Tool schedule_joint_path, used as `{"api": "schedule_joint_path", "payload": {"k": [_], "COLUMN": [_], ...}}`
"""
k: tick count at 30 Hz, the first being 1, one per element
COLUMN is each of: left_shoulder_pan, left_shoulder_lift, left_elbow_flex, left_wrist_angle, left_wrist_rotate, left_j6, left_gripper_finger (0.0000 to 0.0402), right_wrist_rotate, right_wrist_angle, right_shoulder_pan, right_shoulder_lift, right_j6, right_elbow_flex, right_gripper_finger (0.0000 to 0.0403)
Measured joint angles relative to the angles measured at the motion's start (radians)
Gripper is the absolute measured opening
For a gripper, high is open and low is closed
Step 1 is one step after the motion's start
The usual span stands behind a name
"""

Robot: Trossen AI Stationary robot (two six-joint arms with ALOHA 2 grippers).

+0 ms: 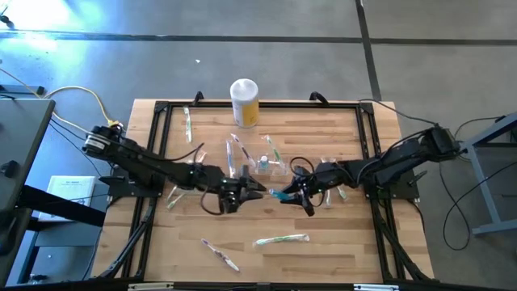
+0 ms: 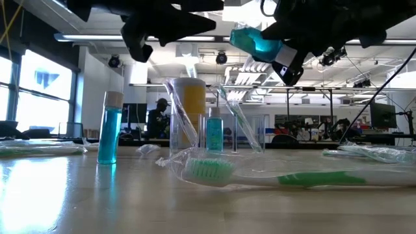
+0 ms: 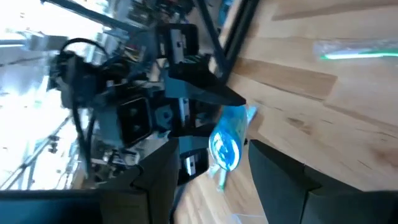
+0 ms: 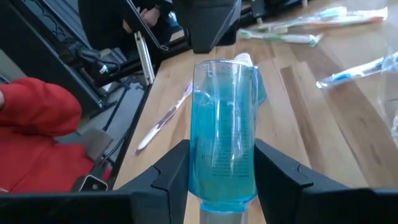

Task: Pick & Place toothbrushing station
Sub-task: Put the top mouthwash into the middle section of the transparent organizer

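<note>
Staging mid-run | left gripper (image 1: 257,190) jaws part-open, empty, raised off tabletop (image 1: 323,259) | right gripper (image 1: 284,195) jaws clamp small blue bottle (image 4: 224,155), just beside left jaws | clear holder (image 1: 252,162) beyond both jaws, few items in | green toothbrush (image 1: 283,239), pink toothbrush (image 1: 220,252) loose, unplaced

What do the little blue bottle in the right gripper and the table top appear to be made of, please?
The blue bottle looks like clear, glossy plastic: the table shows through its wall, and blue liquid fills it. The right gripper is shut on it. The table top looks like pale wood planks with visible grain and a smooth, slightly shiny finish.
</note>
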Motion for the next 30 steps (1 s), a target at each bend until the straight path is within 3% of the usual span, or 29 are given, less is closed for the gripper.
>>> {"api": "schedule_joint_path", "payload": {"k": [6, 30], "left_shoulder_pan": [0.000, 0.028], "left_shoulder_lift": [0.041, 0.116], "left_elbow_flex": [0.070, 0.133], "left_wrist_angle": [-0.070, -0.067], "left_wrist_rotate": [0.000, 0.032], "left_j6": [-0.007, -0.023], "left_gripper_finger": [0.0187, 0.0187], "right_wrist_rotate": [-0.016, -0.021], "right_wrist_angle": [0.008, 0.010], "right_shoulder_pan": [0.000, 0.000], "right_shoulder_lift": [0.000, -0.001], "right_j6": [-0.003, -0.006], "right_elbow_flex": [0.000, 0.000], "right_gripper_finger": [0.0135, 0.0139]}}
